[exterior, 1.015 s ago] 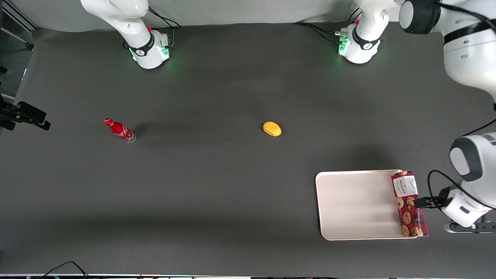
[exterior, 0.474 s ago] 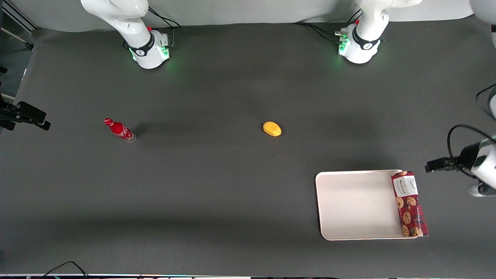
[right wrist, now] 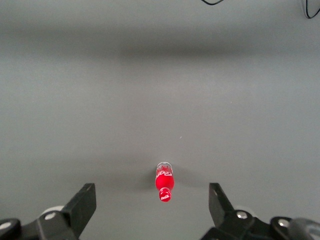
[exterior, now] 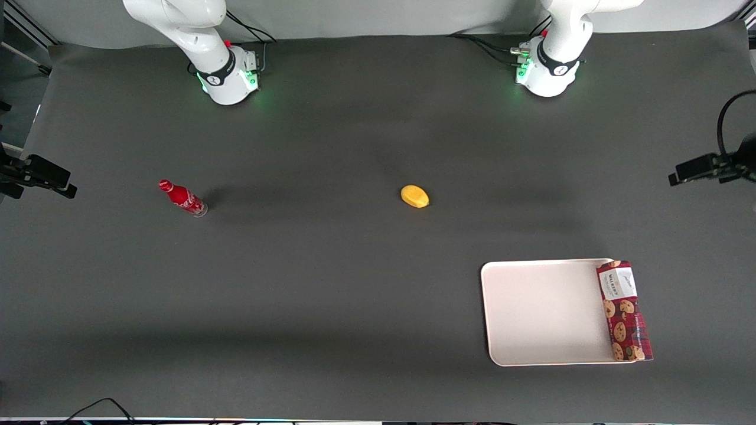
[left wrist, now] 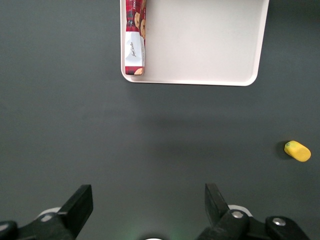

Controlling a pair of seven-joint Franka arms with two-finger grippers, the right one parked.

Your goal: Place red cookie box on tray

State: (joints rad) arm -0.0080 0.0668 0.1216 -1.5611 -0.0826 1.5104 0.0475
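Note:
The red cookie box (exterior: 625,311) lies flat in the tray (exterior: 543,313), along the rim at the working arm's end, white label farthest from the front camera. The left wrist view shows the same box (left wrist: 135,40) inside the cream tray (left wrist: 200,45). My gripper (left wrist: 148,194) hangs high over bare mat, well apart from the tray and farther from the front camera. It is open, with nothing between its fingers. In the front view its black fingers show near the frame edge.
A yellow lemon-like object (exterior: 414,196) lies mid-table, also visible from the left wrist (left wrist: 297,151). A small red soda bottle (exterior: 182,198) stands toward the parked arm's end. Two arm bases (exterior: 546,71) sit at the table's back edge.
The gripper has drawn away from the box, moving up and farther from the front camera until it is almost out of the front view. The box has stayed in the tray.

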